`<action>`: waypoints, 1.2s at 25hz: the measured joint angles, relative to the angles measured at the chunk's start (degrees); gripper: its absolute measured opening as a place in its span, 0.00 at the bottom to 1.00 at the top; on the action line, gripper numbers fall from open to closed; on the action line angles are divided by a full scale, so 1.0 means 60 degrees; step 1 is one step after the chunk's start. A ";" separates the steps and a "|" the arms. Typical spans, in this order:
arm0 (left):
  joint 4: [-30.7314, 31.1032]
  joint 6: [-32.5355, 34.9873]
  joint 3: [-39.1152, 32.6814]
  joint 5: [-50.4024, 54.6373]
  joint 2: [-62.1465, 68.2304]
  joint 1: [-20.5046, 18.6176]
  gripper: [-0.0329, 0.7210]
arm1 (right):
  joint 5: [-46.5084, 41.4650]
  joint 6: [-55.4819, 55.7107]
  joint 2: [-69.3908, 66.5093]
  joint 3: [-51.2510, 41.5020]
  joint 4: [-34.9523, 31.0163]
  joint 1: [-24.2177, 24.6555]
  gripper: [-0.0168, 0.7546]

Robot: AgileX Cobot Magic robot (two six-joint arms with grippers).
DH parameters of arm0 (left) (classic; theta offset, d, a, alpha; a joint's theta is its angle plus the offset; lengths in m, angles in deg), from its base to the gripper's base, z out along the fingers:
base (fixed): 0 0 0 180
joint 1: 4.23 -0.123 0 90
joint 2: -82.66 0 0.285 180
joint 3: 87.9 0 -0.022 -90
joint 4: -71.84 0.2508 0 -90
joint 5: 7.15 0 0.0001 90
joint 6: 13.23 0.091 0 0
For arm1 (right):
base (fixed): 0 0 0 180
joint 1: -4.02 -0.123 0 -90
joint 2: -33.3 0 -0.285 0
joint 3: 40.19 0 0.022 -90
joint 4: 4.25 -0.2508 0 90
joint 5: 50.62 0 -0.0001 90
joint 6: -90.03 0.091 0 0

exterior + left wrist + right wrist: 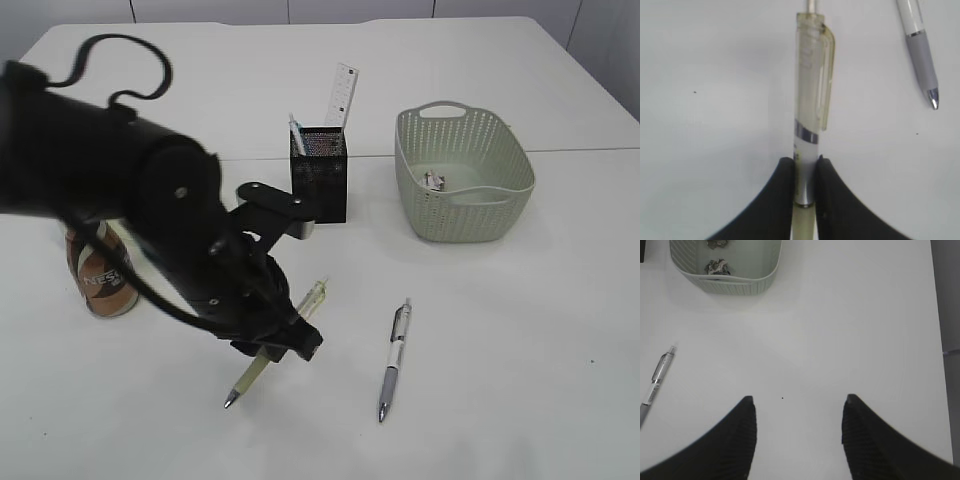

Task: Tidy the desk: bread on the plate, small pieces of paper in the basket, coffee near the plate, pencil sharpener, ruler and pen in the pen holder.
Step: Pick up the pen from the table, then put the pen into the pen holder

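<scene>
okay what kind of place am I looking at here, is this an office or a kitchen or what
Most likely an office-style desk set up as a robot test bench. A plain white desk holds a black mesh pen holder with a ruler in it, loose pens, and a robot's left gripper closed on a pale pen.

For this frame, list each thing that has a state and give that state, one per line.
Left gripper: shut on the clear pen.
Clear pen: gripped, tip towards the desk.
Right gripper: open, empty.
Grey pen: lying flat.
Basket: upright, paper scraps inside.
Pen holder: upright, ruler inside.
Coffee: upright.
</scene>
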 joint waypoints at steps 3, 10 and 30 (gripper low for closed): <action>-0.0140 0.0000 -0.1543 -0.2180 -0.1064 0.0000 0.13 | 0.0000 0.0000 0.0000 0.0000 0.0000 0.0000 0.55; -0.0350 0.0000 -0.2937 -0.7051 -0.1724 0.0000 0.13 | 0.0000 0.0000 0.0000 0.0000 0.0000 0.0000 0.55; -0.0386 0.0170 0.1132 -1.2015 0.0972 -0.1513 0.13 | 0.0000 0.0000 0.0000 0.0000 0.0000 0.0000 0.55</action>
